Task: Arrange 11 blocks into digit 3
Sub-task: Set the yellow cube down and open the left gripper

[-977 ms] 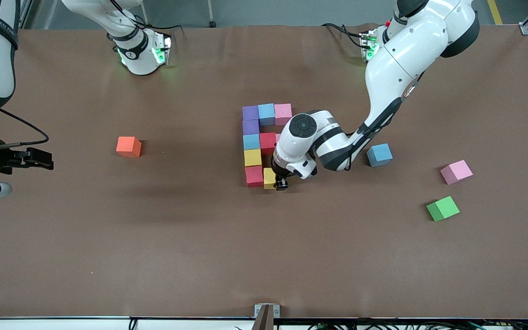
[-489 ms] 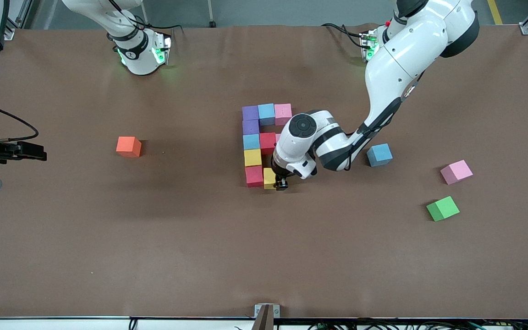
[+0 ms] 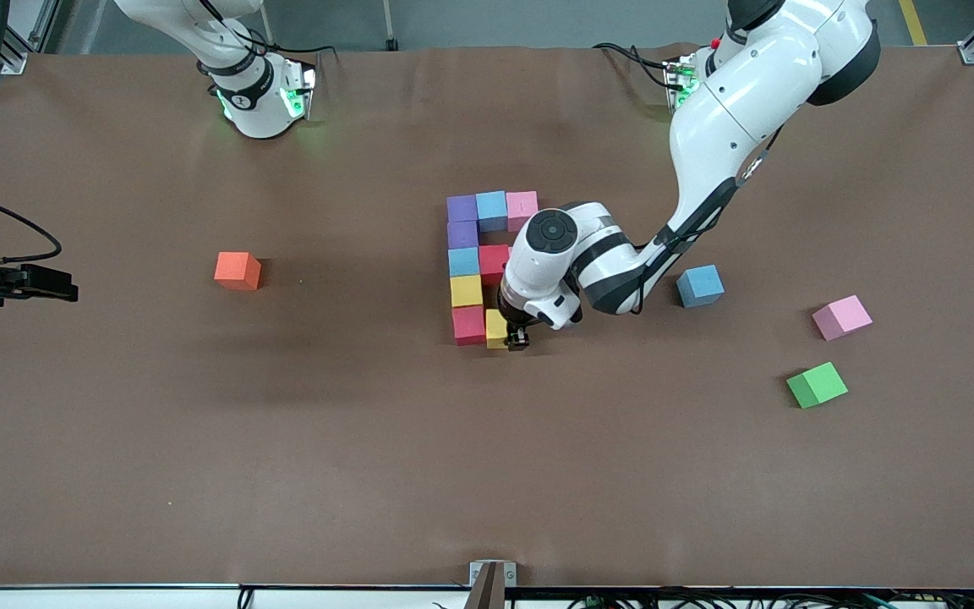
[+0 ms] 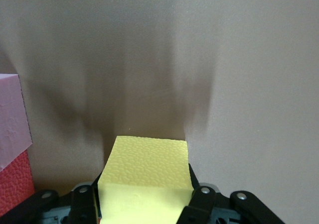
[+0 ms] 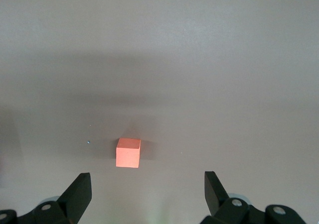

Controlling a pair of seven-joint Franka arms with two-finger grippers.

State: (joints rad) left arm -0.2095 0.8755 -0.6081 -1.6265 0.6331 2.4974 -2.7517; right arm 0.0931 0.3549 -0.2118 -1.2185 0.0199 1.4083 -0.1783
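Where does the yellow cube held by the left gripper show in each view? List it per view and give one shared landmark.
Front view: yellow cube, beside the red cube, under the left gripper.
Left wrist view: between the fingers.
Right wrist view: not in it.
Shared landmark: the red cube.

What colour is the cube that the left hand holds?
Yellow. The cube between the left hand's fingers shows best in the left wrist view.

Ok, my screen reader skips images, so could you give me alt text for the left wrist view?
The left gripper is shut on a yellow block, seen from just above against the brown table. At the picture's edge, part of a pink block and part of a red block show.
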